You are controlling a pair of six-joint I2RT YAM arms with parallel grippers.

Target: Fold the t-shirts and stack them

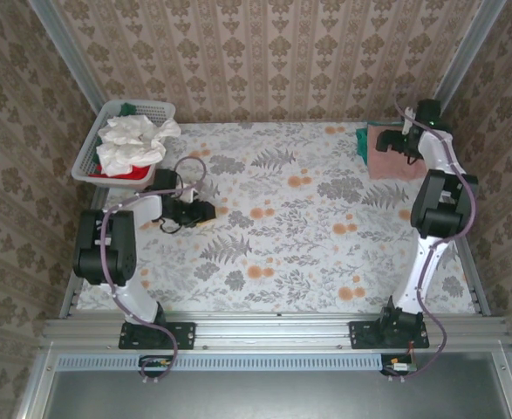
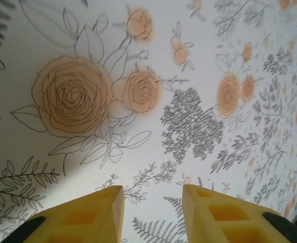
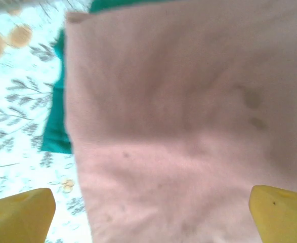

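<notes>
The dusty-pink t-shirt (image 3: 188,126) lies folded flat on the teal-green t-shirt (image 3: 54,131) at the table's (image 1: 273,236) far right corner. The right pincer (image 3: 153,205) hovers over it, fingers wide apart. The left pincer (image 2: 153,202) gapes above bare table. Crumpled white shirts (image 1: 133,144) sit in the basket (image 1: 90,148).

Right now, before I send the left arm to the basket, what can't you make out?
- Top view: how many shirts the basket holds; the white shirts cover the red shirt, and all is small.
- Right wrist view: how the teal shirt is folded; the pink shirt covers most of it.
- Right wrist view: whether the right gripper touches the pink shirt; the picture is blurred.
</notes>
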